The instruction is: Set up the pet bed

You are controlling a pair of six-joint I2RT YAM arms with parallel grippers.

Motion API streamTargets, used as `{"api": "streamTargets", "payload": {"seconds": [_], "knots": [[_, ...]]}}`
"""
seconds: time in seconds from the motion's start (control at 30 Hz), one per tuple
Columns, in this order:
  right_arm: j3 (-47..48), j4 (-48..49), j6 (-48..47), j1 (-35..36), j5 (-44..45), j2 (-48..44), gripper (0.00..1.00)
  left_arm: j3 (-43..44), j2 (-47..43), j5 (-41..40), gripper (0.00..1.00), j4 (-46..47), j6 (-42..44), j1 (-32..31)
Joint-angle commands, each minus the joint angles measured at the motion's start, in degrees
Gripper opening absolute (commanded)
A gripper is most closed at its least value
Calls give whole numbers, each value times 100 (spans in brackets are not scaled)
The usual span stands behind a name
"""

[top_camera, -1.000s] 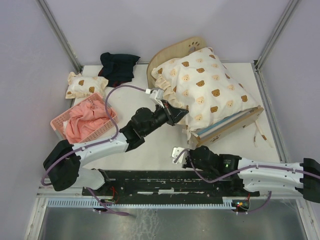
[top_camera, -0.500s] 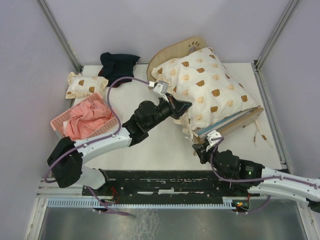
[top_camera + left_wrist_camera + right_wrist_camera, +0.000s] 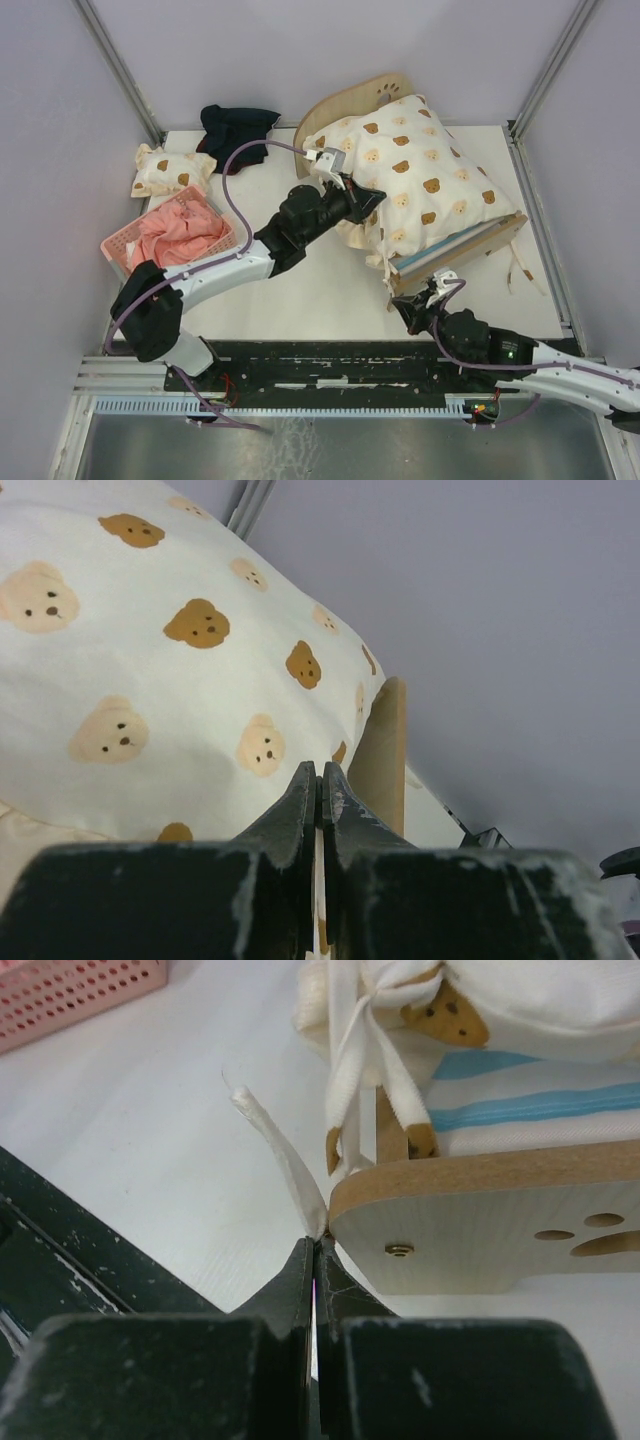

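Starting at the far left, well to the left of the left gripper, a pink basket with a pink cloth in it stands on the table. Beyond the basket, also far to the left of this gripper, lie a small bear-print pillow and a dark cloth.

The left gripper has its jaws closed together. Its wrist view shows no gap between them, and I cannot tell if anything thin is caught there. Its tips are at the left edge of the quilt, which fills the view just ahead of them and to their left. A little ahead and to the right of the tips stands the wooden edge of the footboard.

The bed lies to the right of this gripper and ahead of the right gripper, at an angle on the table. The quilt is heaped over its striped mattress.

The right gripper is closed too. Its tips are at the near corner of the footboard, just beside it. A white tie runs from the tips ahead and to the left, but I cannot tell whether it is pinched.
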Motion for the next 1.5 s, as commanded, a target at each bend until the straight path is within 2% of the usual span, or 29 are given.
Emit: {"api": "streamTargets", "payload": {"seconds": [0.0,0.07,0.23,0.37,0.6,0.8,1.03,1.13,1.17,1.2,1.3,1.37,1.47], "knots": [[233,-124,-182,26,-567,597,2,503,109,230,3,312,307,49],[362,6,-259,21,-694,1144,2,543,186,284,3,414,263,46],[335,1032,-234,54,-1041,2540,2,699,387,468,3,536,88,46],[166,1631,-44,178,-923,3322,2,828,501,503,3,580,70,48],[-87,1785,234,455,-109,3610,2,1355,838,613,3,624,-148,45],[-329,2061,489,571,200,3785,2,1816,1073,791,3,668,-470,13],[-259,2190,458,648,370,4049,2,1603,1082,816,3,775,-505,-80],[-126,2105,410,654,343,4040,2,1546,1029,1145,3,778,-405,-79],[14,1951,321,651,285,3985,2,1466,964,1195,5,721,-363,-82],[189,1681,272,648,250,3896,6,1353,866,1206,12,677,-327,-82],[736,793,268,652,348,3518,27,993,524,1046,37,480,-103,-82],[1041,204,435,648,588,3138,35,869,302,841,44,136,168,-82],[1507,-716,1264,648,1114,2714,49,740,-8,525,55,-421,459,-74]]}}
